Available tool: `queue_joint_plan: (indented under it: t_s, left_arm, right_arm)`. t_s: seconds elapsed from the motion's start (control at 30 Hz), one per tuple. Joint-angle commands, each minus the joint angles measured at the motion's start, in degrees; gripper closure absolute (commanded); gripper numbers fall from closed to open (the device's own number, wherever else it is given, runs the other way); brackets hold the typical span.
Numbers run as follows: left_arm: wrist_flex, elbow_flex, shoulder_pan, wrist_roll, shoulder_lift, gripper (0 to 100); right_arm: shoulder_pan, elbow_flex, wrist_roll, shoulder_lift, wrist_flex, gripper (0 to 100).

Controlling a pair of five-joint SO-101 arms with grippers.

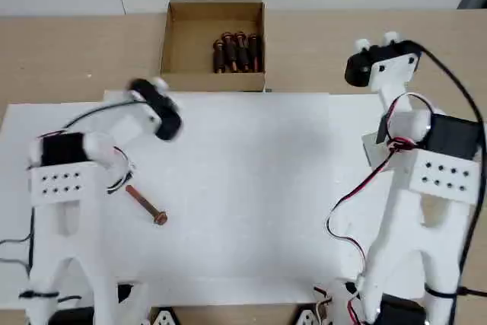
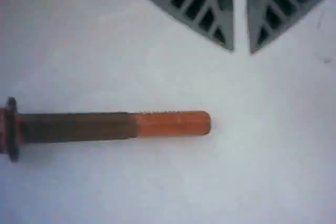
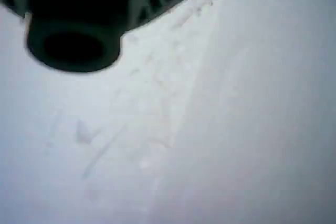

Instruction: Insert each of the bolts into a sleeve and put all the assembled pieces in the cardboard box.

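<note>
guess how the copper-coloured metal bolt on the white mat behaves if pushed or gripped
The copper-coloured metal bolt has a round shank, so it would probably roll, curving around its flanged head. It looks rigid; the slim shank may slip from a loose grip.

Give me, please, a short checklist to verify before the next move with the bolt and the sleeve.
1. Bolt lies free on the mat: ok.
2. Left jaws around the bolt: not ok, they are off it, near its threaded end.
3. Left jaws wide enough for the bolt: not ok, narrow gap.
4. Sleeve held in right jaws: ok.
5. Box has free room: ok.
</note>
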Motion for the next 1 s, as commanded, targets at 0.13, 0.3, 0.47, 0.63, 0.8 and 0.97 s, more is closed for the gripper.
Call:
queue_joint_plan:
  t_s: [0.13, 0.3, 0.47, 0.63, 0.8, 0.97]
  left_arm:
    - [1.05, -2.15, 1.85, -19.78, 3.87, 92]
    - [1.05, -2.42, 1.58, -30.24, 7.82, 92]
    - [0.97, -2.51, 2.02, -34.90, 11.25, 87]
    - [0.79, -2.59, 2.02, -39.91, 15.03, 87]
    - [0.62, -2.59, 2.11, -43.25, 17.76, 87]
    - [0.62, -2.68, 4.48, -43.60, 19.43, 87]
  right_arm:
    - [0.22, -0.18, -0.44, -2.07, -0.13, 98.9]
    - [0.22, -0.18, -0.44, -2.07, -0.13, 98.9]
    - [0.22, -0.18, -0.44, -2.07, 0.31, 98.9]
    - [0.22, 0.00, -0.44, -2.07, 0.31, 99.0]
    - [0.22, 0.09, -0.44, -2.07, 0.40, 99.1]
    - [0.22, 0.09, -0.44, -1.98, 0.40, 99.1]
